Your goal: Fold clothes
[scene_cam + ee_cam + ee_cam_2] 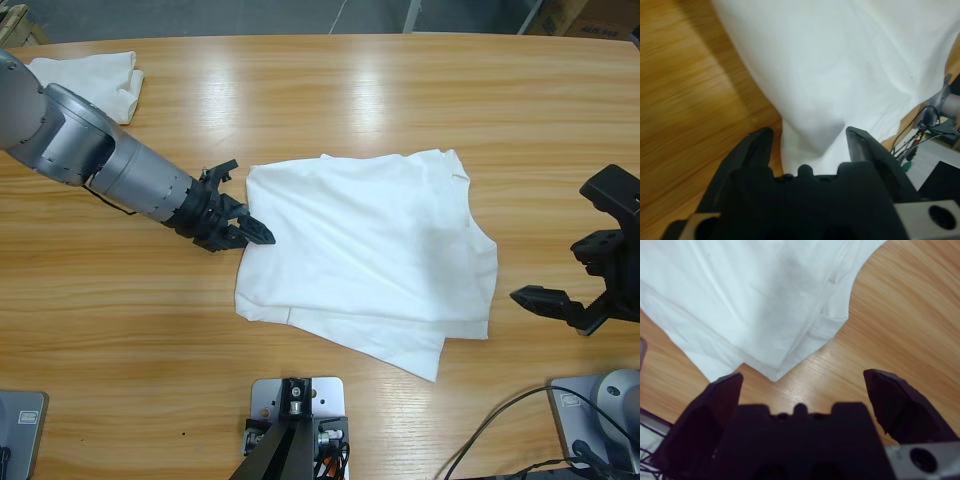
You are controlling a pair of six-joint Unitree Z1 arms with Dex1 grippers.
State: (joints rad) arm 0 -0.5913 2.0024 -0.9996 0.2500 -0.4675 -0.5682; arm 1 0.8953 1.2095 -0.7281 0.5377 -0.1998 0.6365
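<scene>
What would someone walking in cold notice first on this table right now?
The big white T-shirt, partly folded, in the middle of the wooden table. Next, the left gripper at the shirt's left edge, jaws open with cloth between them, while the right gripper hangs open off the shirt's right side, holding nothing. A second white garment lies bundled in the far left corner.

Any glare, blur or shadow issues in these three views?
High view: pale glare streaks on the table above the T-shirt. Left wrist view: wood grain smeared at left, left gripper body soft, a grey shadow on the cloth between its jaws. Right wrist view: right gripper dark and soft, cloth hem fairly sharp.
</scene>
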